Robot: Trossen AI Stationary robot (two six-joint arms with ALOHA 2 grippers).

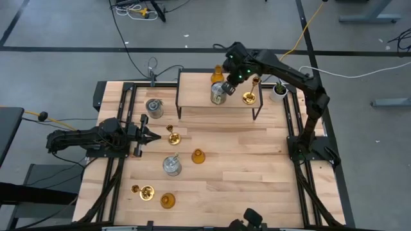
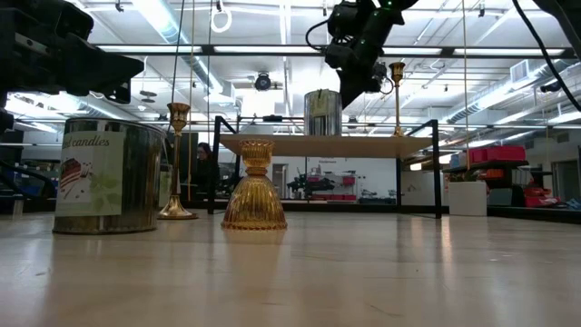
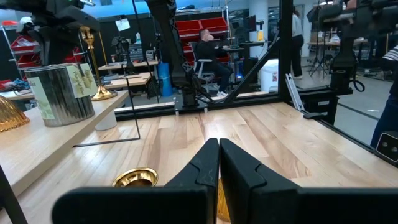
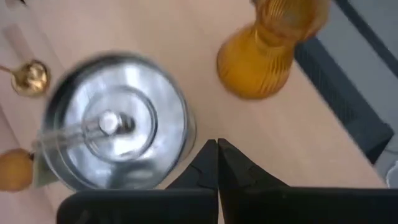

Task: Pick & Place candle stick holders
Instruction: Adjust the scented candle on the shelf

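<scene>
Raised shelf [image 1: 192, 90]: silvery holder [image 1: 219, 94], amber holder [image 1: 218, 74] and brass holder [image 1: 249, 97] standing placed. Right gripper [image 1: 232, 76] hovering above them, fingers pressed together, carrying nothing. Left gripper [image 1: 153, 136] raised above the table, likewise pinched, empty, just beside a brass holder [image 1: 173, 136]. Advice: lifting clear vertically, avoiding knocking the silvery holder

Closed fingers [image 3: 219, 163] above brass holder [image 3: 135, 178] on table [image 3: 280, 140]
</scene>
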